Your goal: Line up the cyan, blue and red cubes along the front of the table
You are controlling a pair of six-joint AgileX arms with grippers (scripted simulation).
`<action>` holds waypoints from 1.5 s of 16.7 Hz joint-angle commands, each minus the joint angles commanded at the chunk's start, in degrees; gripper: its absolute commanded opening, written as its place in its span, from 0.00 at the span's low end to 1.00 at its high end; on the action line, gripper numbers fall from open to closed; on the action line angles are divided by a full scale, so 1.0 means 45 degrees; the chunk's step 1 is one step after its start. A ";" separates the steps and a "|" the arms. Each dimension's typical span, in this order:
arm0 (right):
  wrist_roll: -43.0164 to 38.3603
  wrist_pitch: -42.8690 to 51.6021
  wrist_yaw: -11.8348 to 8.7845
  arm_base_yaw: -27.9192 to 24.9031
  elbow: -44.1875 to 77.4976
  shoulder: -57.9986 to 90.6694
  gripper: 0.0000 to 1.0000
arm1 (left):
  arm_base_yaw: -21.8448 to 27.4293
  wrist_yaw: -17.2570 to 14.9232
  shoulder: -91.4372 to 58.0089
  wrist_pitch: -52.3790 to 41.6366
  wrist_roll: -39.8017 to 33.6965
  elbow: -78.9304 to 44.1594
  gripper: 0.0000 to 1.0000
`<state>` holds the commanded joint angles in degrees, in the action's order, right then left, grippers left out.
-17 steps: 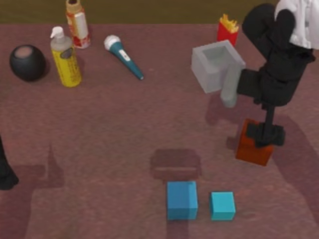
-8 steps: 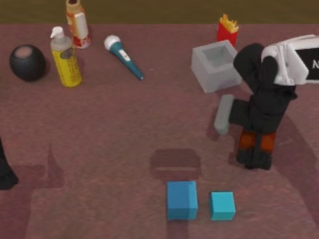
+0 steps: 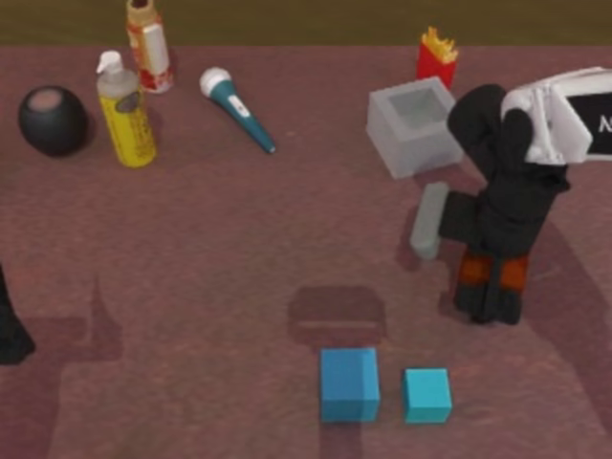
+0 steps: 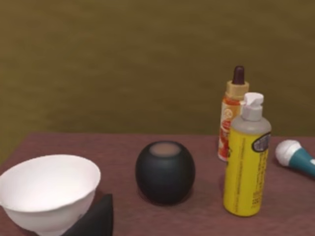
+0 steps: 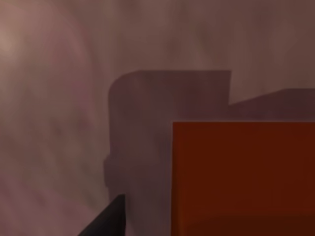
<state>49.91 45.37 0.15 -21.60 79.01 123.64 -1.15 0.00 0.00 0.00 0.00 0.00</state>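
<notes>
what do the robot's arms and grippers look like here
The right arm is bulky matte black with rounded segments and a white casing near its upper end bearing a dark panel with a pale mark. Its black two-finger right gripper has thick wedge-shaped fingers. Of the left arm, only a black edge shows at the table's left side.

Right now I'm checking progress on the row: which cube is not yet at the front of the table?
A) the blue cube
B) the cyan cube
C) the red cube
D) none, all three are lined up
C: the red cube sits farther back under the right gripper, while the blue cube and cyan cube stand side by side near the table's front edge.
</notes>
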 joint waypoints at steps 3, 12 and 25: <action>0.0000 0.0000 0.0000 0.0000 0.0000 0.0000 0.40 | 0.0000 0.0000 0.0000 0.0000 0.0000 0.0000 1.00; 0.0000 0.0000 0.0000 0.0000 0.0000 0.0000 0.00 | 0.0000 0.0000 0.0000 0.0000 0.0000 0.0000 1.00; -0.0029 0.2947 -0.0054 -0.0085 0.1553 -0.1312 0.00 | 0.0000 0.0000 0.0000 0.0000 0.0000 0.0000 1.00</action>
<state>49.78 58.64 -0.09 -21.98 86.00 117.73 -1.15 0.00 0.00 0.00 0.00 0.00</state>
